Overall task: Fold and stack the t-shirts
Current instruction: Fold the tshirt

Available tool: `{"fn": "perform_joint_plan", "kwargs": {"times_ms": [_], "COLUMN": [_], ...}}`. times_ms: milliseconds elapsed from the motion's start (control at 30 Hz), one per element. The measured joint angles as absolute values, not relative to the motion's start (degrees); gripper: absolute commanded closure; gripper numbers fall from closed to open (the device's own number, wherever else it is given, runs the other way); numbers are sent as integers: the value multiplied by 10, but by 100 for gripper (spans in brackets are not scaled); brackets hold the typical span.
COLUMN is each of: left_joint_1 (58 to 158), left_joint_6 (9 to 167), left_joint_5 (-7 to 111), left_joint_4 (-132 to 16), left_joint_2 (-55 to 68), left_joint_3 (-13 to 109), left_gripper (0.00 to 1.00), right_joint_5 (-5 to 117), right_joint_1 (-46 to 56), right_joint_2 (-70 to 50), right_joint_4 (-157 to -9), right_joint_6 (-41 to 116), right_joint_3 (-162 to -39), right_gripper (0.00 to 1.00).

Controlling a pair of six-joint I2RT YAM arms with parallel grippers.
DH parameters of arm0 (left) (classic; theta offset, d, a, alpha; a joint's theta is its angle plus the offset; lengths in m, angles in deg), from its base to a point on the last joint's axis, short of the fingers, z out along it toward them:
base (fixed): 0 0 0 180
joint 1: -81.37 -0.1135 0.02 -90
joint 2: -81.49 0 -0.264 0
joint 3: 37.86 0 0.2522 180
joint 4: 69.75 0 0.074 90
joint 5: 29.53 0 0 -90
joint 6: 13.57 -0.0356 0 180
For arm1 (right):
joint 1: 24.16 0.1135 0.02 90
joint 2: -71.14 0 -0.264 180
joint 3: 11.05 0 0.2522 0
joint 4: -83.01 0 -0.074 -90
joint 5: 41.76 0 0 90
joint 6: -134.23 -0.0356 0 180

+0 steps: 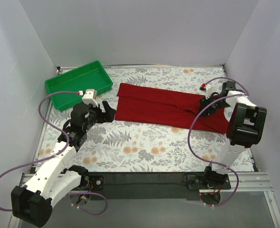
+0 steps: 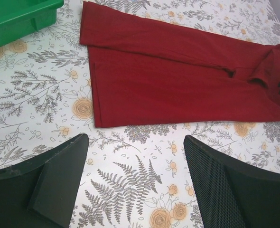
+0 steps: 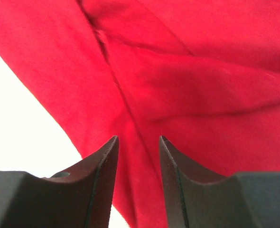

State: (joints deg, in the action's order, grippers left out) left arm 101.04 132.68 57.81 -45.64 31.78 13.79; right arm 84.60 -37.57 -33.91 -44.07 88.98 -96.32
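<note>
From above: finds the dark red t-shirt [image 1: 163,107] lying as a long folded strip across the patterned table [image 1: 144,152], its left end near the green tray [image 1: 78,84] and its right end beneath the right arm's wrist. Places the left gripper [image 1: 107,110] just beside the strip's left end, jaws spread wide with nothing between them. Places the right gripper [image 1: 207,102] over the right end, too small there to read its jaws.

From the left wrist: shows two black fingers [image 2: 59,175] far apart above the flowered table, short of the t-shirt's near hem and touching no cloth. Catches a corner of the tray at upper left.

From the right wrist: fills almost wholly with creased red cloth. Shows the fingers [image 3: 92,180] parted by a narrow gap, nothing visibly pinched. Possibly brushing the fabric with the tips, but hard to tell at such close range.
</note>
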Motion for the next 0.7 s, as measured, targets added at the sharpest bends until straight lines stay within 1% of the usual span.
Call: {"fn": "perform_joint_plan", "kwargs": {"times_ms": [67,300,533,700], "left_joint_1": [1010,1010,1010,1010], "left_joint_6": [1326,1325,1325,1325], "left_joint_5": [576,568,566,566], "left_joint_4": [-458,-458,-458,-458], "left_joint_2": [319,322,322,322], "left_joint_3": [138,138,138,138], "left_gripper": [25,25,25,25], "right_joint_5": [843,825,764,726], "right_joint_1": [-359,-322,-287,-281], "right_joint_2": [-339,-337,-335,-333], "right_joint_4": [-442,-473,-523,-566], "right_joint_6": [878,837,773,739], "right_joint_3": [-961,-928,-906,-907], "right_gripper": [64,67,66,66]}}
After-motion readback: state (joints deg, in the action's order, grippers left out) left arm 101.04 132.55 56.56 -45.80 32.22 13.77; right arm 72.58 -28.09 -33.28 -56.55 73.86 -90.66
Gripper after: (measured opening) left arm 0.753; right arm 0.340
